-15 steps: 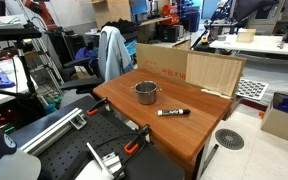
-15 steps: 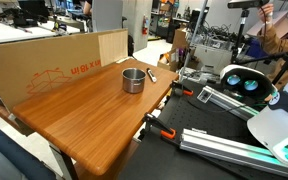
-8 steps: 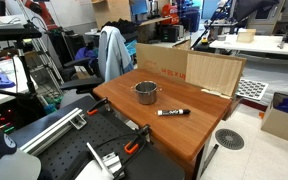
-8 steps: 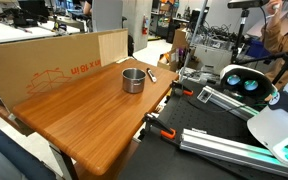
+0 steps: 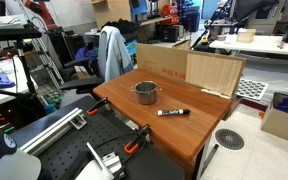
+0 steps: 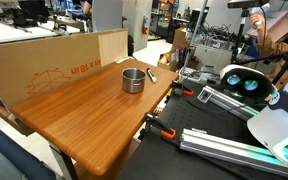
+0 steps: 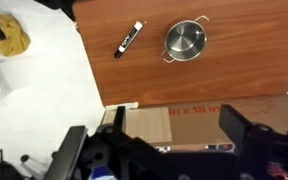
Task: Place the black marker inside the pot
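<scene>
Wooden worktop (image 5: pixel 182 135) in a cluttered lab, cardboard (image 5: pixel 212 70) along its back edge. Your pincer (image 7: pixel 156 148) hangs high above, jaws spread wide, empty. Marker (image 7: pixel 129 38) lies flat near the pot (image 7: pixel 185 40), not touching. Descend over the marker's middle, jaws across its barrel.

Robotics lab in an open-plan research space, not a home or kitchen. Wooden table (image 5: pixel 174 130) with orange-handled clamps (image 5: pixel 132 147) at its near edge, aluminium extrusion rails (image 5: pixel 46 124) on a black bench just beside that edge, cardboard panels (image 5: pixel 212 72) standing along the far edge, white robot housing with teal rings (image 6: pixel 246 85) off a table corner. Beyond the far edge: desks with monitors (image 5: pixel 252 12), metal racks (image 5: pixel 29 60) full of gear, a jacket (image 5: pixel 112 50) hung over a chair, a cardboard box (image 5: pixel 284 118) on the bare floor.
</scene>
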